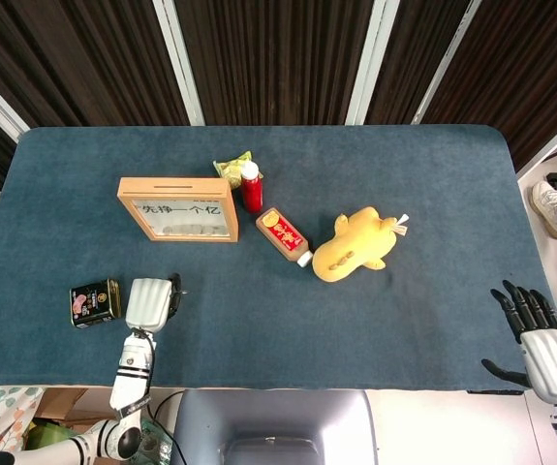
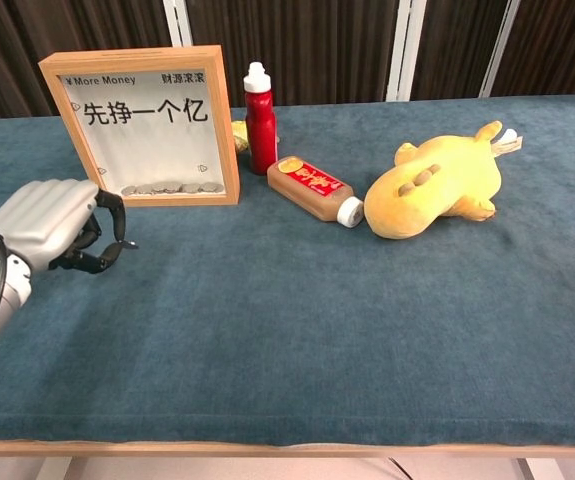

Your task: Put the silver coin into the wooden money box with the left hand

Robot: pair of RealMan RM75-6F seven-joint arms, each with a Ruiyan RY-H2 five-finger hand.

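Left hand [image 2: 52,226]: raised above blue table [image 1: 423,174] near front-left edge, fingers curled in, silver coin [image 2: 130,243] seemingly pinched at fingertips, too small to confirm. Wooden money box [image 1: 178,209]: upright beyond it, apart, slot on top. Right hand [image 1: 538,329]: off table's right edge, fingers spread, grasping nothing.

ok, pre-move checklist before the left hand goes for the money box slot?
1. Coin in left hand: cannot tell; the fingers curl in and something small shows at the fingertips, but no coin is clearly seen.
2. Money box upright: ok, standing on the table.
3. Slot on the box top clear: ok in the head view.
4. Path from hand to box: ok, no object between them.
5. Red bottle beside the box: ok, upright, off to the side.
6. Right hand clear of the work area: ok, at the table's near right corner.
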